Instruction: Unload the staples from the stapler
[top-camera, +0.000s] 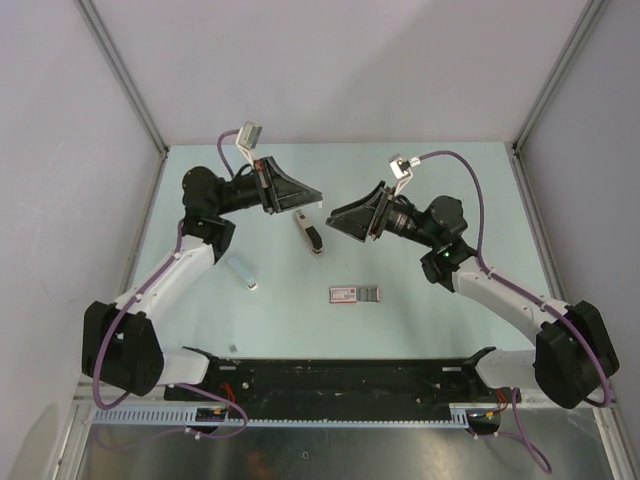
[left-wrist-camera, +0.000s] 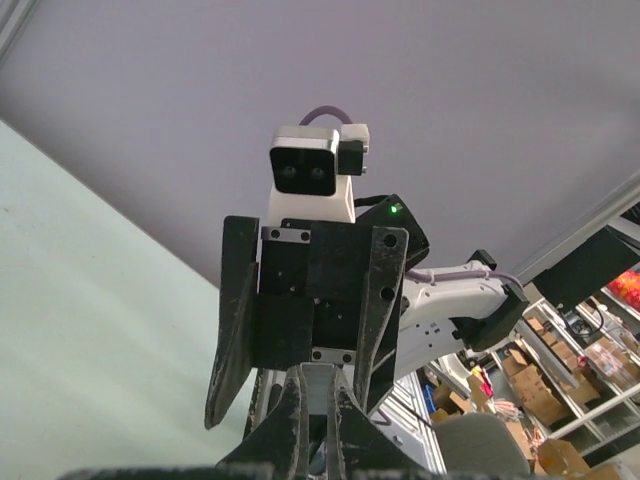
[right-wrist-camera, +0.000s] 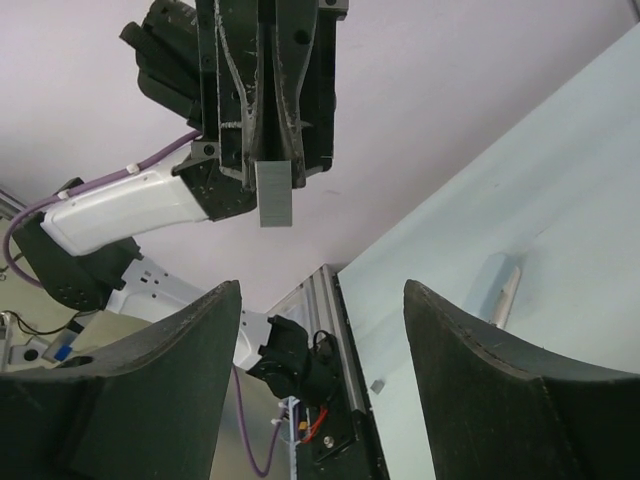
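The stapler (top-camera: 309, 235), slim silver-grey with a black part, lies on the table between the two grippers. It is out of both wrist views. My left gripper (top-camera: 312, 201) hovers above its far end, shut on a short grey strip of staples (left-wrist-camera: 326, 392). The strip also shows in the right wrist view (right-wrist-camera: 274, 193), sticking out of the left fingers. My right gripper (top-camera: 336, 213) is open and empty, raised off the table and facing the left gripper at close range. Its spread fingers (left-wrist-camera: 236, 330) show in the left wrist view.
A flat red-and-white packet with a grey strip (top-camera: 355, 293) lies nearer the arm bases. A small clear piece with a white end (top-camera: 241, 271) lies left of centre, also in the right wrist view (right-wrist-camera: 502, 288). The black rail (top-camera: 330, 378) runs along the near edge.
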